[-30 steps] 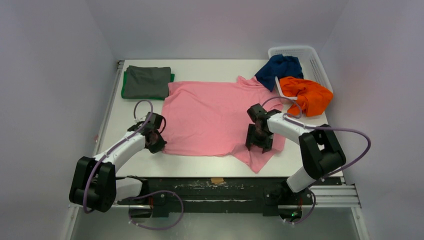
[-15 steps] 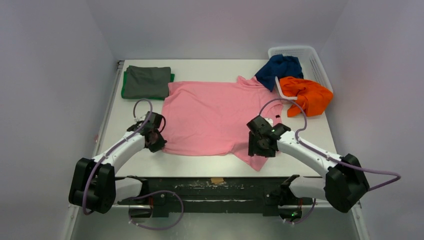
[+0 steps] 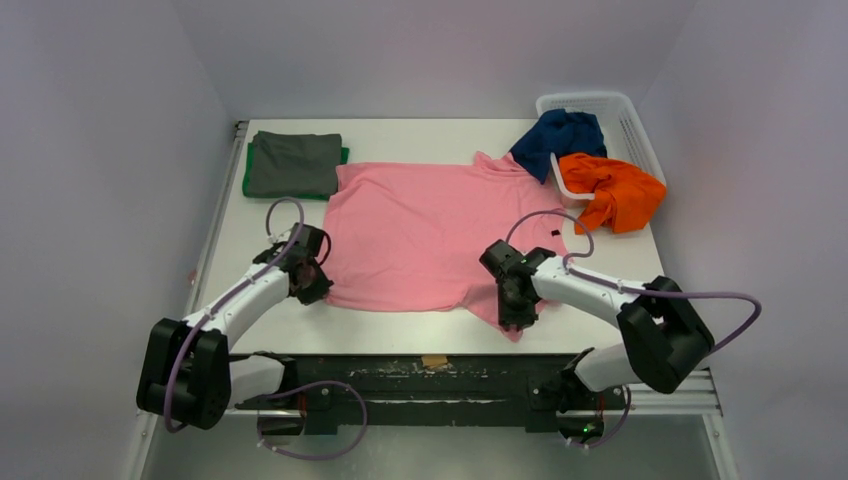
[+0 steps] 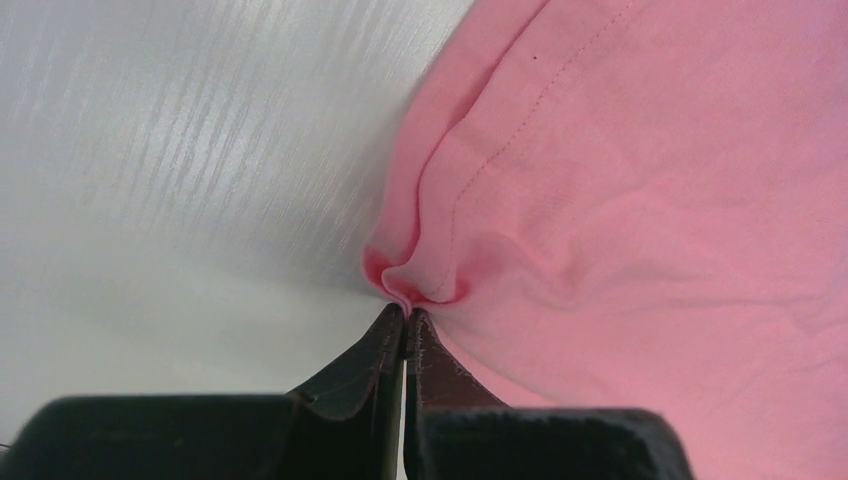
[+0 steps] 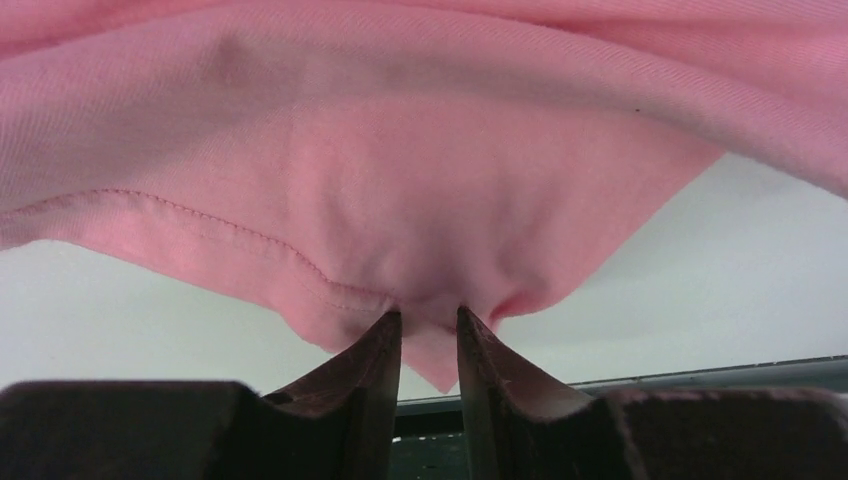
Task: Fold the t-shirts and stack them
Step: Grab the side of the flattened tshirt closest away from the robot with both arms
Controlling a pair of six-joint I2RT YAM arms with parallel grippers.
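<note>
White tabletop (image 3: 420,135), pink t-shirt (image 3: 420,230) spread flat: your left gripper (image 4: 405,322) pinches its hem corner, right gripper (image 5: 430,325) is closing on the sleeve; limp, light cloth, hold edges.

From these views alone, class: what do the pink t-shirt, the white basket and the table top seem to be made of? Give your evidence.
Pink t-shirt: soft matte cloth, probably cotton jersey. It has a stitched hem and a fine grain, and it puckers where pinched.
White basket: looks like moulded plastic, with open mesh walls.
Table top: hard, smooth and white. Its streaky sheen suggests laminate or coated metal.
</note>
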